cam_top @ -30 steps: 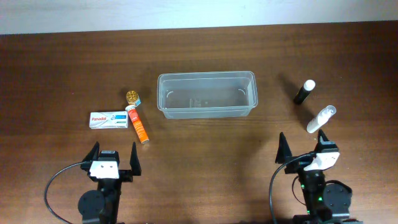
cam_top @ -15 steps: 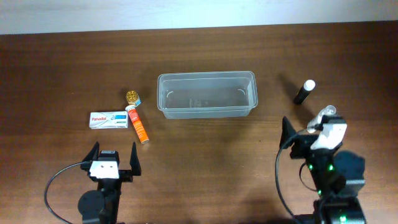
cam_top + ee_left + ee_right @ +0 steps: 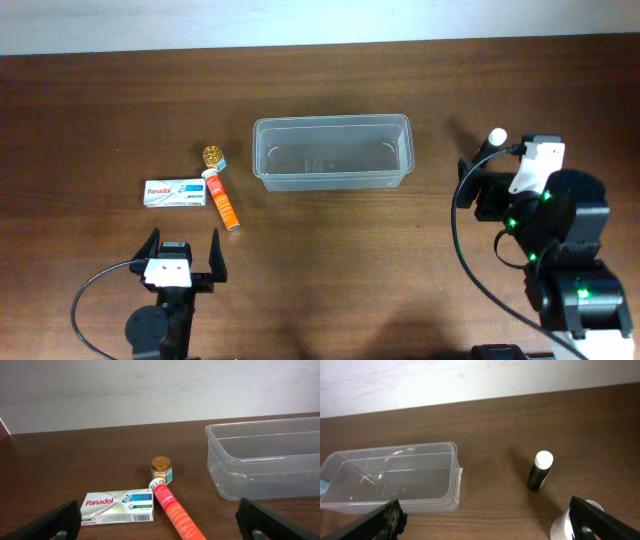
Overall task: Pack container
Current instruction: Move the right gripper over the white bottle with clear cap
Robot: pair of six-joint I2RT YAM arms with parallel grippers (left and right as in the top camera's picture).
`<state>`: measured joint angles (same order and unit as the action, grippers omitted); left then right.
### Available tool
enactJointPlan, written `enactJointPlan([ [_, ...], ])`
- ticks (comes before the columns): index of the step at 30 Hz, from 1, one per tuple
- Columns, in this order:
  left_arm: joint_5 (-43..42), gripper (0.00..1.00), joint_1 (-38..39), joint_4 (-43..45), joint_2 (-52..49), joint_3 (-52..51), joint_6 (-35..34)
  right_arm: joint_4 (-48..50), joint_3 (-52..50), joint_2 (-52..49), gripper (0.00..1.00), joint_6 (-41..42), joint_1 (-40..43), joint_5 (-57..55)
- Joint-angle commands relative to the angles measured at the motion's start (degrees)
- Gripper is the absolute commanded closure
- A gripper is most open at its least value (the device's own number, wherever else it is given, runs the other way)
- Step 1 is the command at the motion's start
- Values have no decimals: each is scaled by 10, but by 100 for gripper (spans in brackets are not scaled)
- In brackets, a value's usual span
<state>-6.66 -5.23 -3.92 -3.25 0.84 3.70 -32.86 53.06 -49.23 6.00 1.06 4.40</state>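
CHANGE: right gripper (image 3: 485, 522) has swung forward to the white bottle (image 3: 562, 527) and black bottle (image 3: 540, 472), fingers spread, empty | left gripper (image 3: 185, 240) unmoved, spread | container (image 3: 330, 181) mid-table, empty, well to its left | first pick likely next

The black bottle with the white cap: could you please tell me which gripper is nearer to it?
Right. The right gripper hangs open just short of the black bottle; the left gripper sits far off at the table's other side.
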Motion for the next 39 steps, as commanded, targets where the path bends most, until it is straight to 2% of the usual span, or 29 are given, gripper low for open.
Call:
enactJointPlan([
  [1, -2, 0, -2, 0, 3, -3, 9, -21, 41, -18, 2, 2, -3, 5],
  [10, -2, 0, -2, 0, 3, -3, 9, -30, 50, -23, 2, -11, -3, 56],
  [13, -2, 0, -2, 0, 3, -3, 9, -67, 87, -40, 2, -13, -2, 55],
  [21, -2, 0, -2, 0, 3, -3, 9, -313, 357, -249, 2, 3, 36, 53],
  [26, -2, 0, -2, 0, 3, -3, 9, -391, 476, -363, 2, 18, 53, 55],
  [30, -2, 0, -2, 0, 3, -3, 9, -393, 488, -400, 2, 23, 64, 41],
  [33, -2, 0, -2, 0, 3, -3, 9, -412, 487, -410, 2, 70, 86, 5],
  [39, -2, 0, -2, 0, 3, -3, 9, -467, 487, -412, 2, 110, 176, -14],
])
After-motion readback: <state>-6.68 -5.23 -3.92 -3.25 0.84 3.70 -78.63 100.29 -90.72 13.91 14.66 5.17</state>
